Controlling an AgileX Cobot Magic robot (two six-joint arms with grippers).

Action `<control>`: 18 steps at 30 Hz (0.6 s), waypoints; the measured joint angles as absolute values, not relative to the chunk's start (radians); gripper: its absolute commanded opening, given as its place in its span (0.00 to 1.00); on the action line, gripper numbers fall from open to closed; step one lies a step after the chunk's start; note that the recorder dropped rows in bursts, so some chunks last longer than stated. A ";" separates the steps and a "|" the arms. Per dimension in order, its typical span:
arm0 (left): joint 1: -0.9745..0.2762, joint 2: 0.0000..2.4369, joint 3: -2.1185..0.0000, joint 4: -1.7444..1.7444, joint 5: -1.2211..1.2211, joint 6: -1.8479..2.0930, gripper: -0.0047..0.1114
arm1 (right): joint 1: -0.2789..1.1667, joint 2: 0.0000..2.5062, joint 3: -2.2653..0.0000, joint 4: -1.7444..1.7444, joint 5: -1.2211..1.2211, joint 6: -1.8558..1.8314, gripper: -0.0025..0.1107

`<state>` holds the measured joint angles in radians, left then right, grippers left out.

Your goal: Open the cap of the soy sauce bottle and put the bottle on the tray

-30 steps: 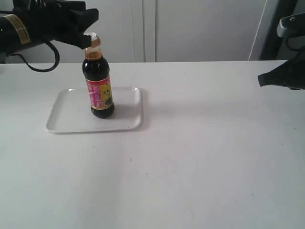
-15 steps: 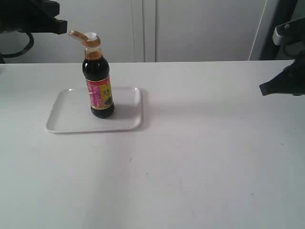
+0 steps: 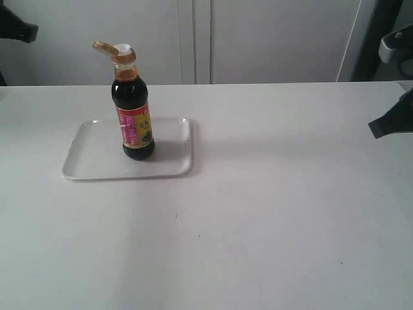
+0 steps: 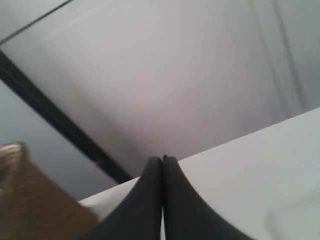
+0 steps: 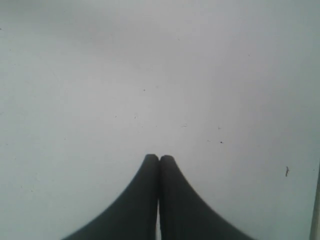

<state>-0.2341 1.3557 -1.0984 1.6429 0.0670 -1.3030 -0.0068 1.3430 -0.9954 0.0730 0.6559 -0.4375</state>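
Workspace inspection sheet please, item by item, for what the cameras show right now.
Surface: white table, a few tiny dark specks.
Soy sauce bottle: upright on the tray, held by nothing.
Cap: lid flipped open, white spout showing.
Tray: flat on the table, holding only the bottle.
Clutter: a brown object, lower left in the left wrist view.
Left gripper: shut, empty, away from the bottle.
Right gripper: shut, empty, above bare table.
Cables: part of a black loop on the right arm.
Surroundings: pale wall panels behind.
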 measured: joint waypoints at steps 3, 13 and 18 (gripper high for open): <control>-0.234 1.354 -1.098 1.651 0.213 -1.141 0.04 | -0.007 1.324 -0.995 0.073 0.669 -0.436 0.02; -0.233 1.350 -1.098 1.280 0.675 -0.751 0.04 | -0.007 1.304 -0.995 0.073 0.679 -0.436 0.02; -0.233 1.320 -1.096 0.665 0.613 -0.382 0.04 | -0.007 1.295 -0.995 0.073 0.679 -0.401 0.02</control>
<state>-0.2332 1.3202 -1.0962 0.6649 0.6128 -0.3820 -0.0068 1.2949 -0.9954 0.0730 0.6792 -0.4013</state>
